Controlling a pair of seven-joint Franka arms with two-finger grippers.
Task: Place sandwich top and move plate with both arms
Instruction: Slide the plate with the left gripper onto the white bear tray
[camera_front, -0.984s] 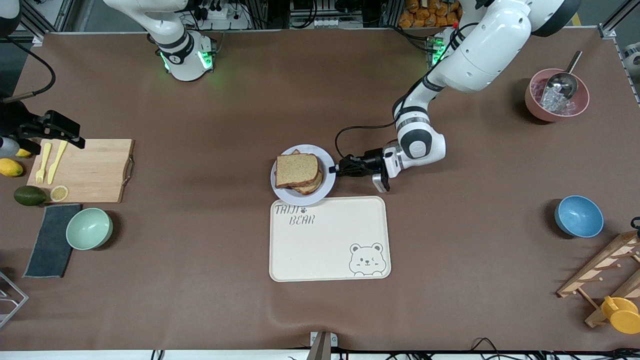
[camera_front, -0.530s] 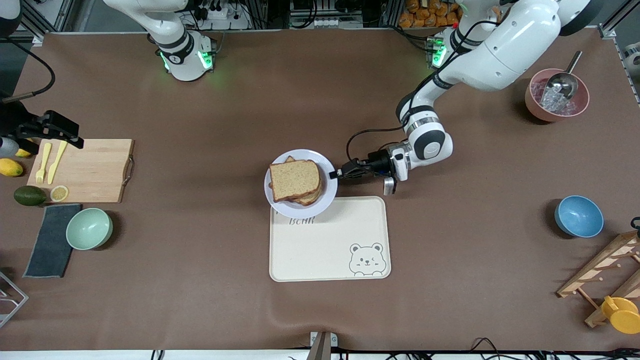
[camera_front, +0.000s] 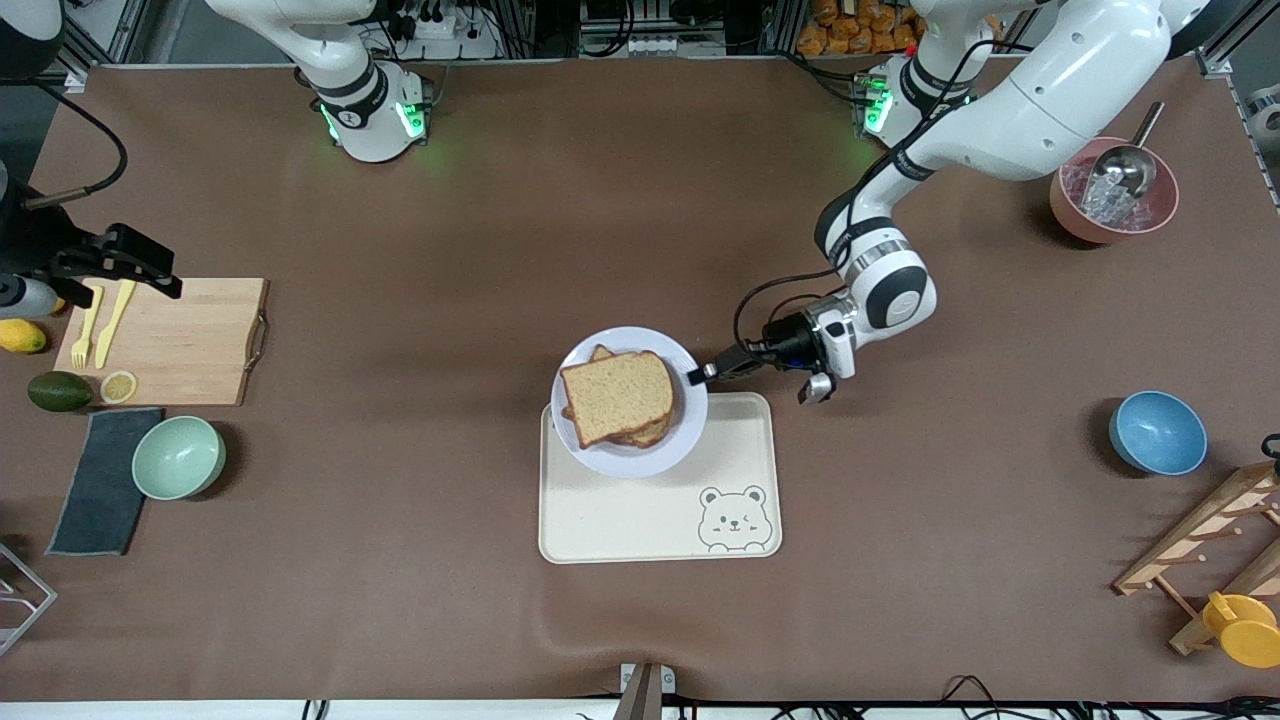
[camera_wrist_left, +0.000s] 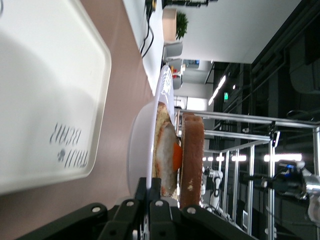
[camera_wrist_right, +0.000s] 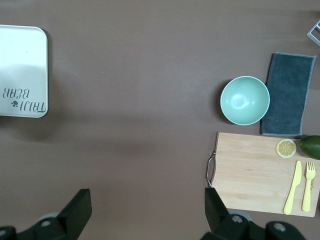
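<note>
Cream tray (camera_front: 660, 520) with bear drawing, nearest the front camera at table centre. Plate (camera_front: 598, 452) held in the air over the tray's edge farthest from the front camera; underside clear of the tray in the left wrist view. On the plate: sandwich top (camera_front: 617, 397), brown bread, lying over a lower slice with egg (camera_wrist_left: 176, 156) between. Left gripper (camera_front: 700, 376) clamped shut on the plate's rim at the left arm's end. Mint bowl (camera_front: 178, 457) beside dark cloth (camera_front: 98, 480), toward the right arm's end. Cutting board (camera_front: 175, 340) farther back, carrying yellow fork (camera_front: 84, 328) and knife (camera_front: 115, 322). Right gripper (camera_wrist_right: 145, 210) waiting high over the table beside the board, fingers spread wide, holding nothing.
</note>
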